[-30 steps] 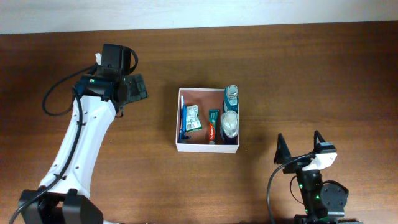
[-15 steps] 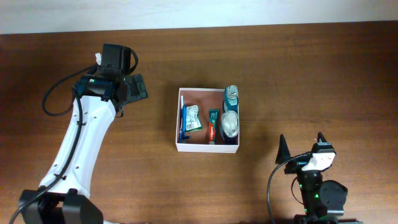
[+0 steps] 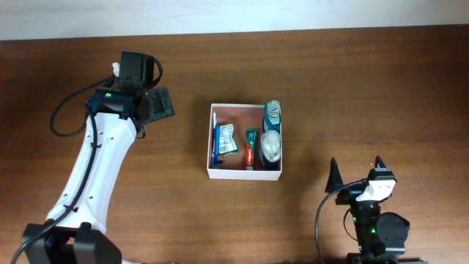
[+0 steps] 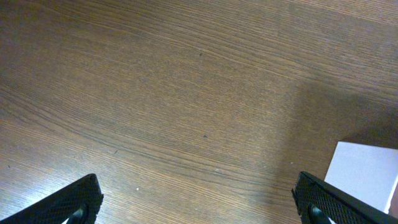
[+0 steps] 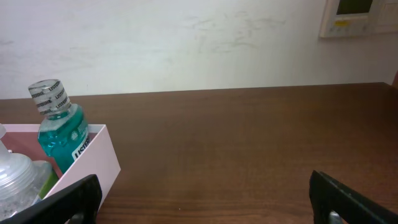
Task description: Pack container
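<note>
1. The left gripper [image 3: 157,105] hangs over the dark brown wooden table [image 3: 366,81]. Its black fingers are spread wide and hold nothing. In its wrist view only wood grain lies between the two fingertips.
2. The right gripper [image 3: 355,174] sits near the table's front right edge. Its jaws also stand fully apart, empty and touching nothing.
3. The square, shallow white-walled container [image 3: 242,174] with a pinkish-brown floor rests at the table's middle. It is right of the left gripper and well apart from the right one. A stretch of wood separates it from each. One white corner shows at the lower right of the left wrist view.
4. Inside the container, along its right wall, a teal mouthwash bottle with a striped cap [image 3: 272,112] lies at the far end. A clear bottle with a white cap [image 3: 271,147] lies just in front of it.
5. A red-and-green toothpaste tube [image 3: 250,149] lies beside them. A blue-and-white packet [image 3: 226,139] and a blue toothbrush [image 3: 215,139] lie along the left wall.
6. In the right wrist view a white wall carries a pale control panel [image 5: 357,15].
</note>
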Robot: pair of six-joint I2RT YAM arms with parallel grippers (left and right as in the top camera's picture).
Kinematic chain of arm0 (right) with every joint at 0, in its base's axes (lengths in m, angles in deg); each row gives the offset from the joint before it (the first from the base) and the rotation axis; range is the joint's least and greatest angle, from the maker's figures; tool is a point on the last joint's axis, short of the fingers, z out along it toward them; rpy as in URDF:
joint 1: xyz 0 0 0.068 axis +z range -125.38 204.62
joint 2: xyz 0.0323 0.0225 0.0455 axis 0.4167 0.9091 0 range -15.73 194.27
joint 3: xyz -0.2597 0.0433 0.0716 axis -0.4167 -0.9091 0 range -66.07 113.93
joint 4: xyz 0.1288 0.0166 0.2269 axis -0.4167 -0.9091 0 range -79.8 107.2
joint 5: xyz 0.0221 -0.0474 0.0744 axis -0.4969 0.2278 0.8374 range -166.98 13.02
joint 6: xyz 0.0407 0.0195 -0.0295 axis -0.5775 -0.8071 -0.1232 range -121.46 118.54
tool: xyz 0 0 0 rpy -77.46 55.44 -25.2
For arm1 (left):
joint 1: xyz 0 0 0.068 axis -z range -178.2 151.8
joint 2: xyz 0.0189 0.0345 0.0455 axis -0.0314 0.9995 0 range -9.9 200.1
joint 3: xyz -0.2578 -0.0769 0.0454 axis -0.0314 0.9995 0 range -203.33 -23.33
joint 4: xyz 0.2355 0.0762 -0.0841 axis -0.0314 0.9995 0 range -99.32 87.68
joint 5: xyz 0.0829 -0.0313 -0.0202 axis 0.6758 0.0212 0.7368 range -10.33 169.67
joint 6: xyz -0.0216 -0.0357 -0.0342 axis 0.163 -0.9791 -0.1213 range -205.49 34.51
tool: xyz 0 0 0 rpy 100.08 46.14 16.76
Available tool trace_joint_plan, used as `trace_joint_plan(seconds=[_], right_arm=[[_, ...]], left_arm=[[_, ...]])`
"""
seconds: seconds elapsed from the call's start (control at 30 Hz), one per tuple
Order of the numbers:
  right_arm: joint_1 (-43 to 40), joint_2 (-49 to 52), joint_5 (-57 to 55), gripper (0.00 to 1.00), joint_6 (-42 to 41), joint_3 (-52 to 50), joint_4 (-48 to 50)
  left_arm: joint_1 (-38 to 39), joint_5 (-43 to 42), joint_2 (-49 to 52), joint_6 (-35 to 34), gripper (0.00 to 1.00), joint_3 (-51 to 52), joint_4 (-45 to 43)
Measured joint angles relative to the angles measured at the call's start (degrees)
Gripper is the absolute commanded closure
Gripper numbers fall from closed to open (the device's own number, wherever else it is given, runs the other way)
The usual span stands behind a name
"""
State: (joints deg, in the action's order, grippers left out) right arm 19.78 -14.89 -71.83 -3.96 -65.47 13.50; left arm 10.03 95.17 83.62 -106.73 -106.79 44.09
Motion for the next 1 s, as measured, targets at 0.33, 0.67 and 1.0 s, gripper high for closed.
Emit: trace_joint_plan(seconds=[0.33, 0.67, 1.0], right_arm=[[0.0, 0.0, -0.2, 0.02, 0.0, 0.0, 0.0], [0.0, 0.0, -0.2, 0.02, 0.0, 0.0, 0.0], [0.0, 0.0, -0.2, 0.02, 0.0, 0.0, 0.0]], left_arm=[[0.0, 0.0, 0.0, 0.0, 0.01, 0.0, 0.0], [0.0, 0.0, 0.0, 0.0, 0.01, 0.0, 0.0], [0.0, 0.0, -17.1, 0.0, 0.01, 3.1, -0.2]])
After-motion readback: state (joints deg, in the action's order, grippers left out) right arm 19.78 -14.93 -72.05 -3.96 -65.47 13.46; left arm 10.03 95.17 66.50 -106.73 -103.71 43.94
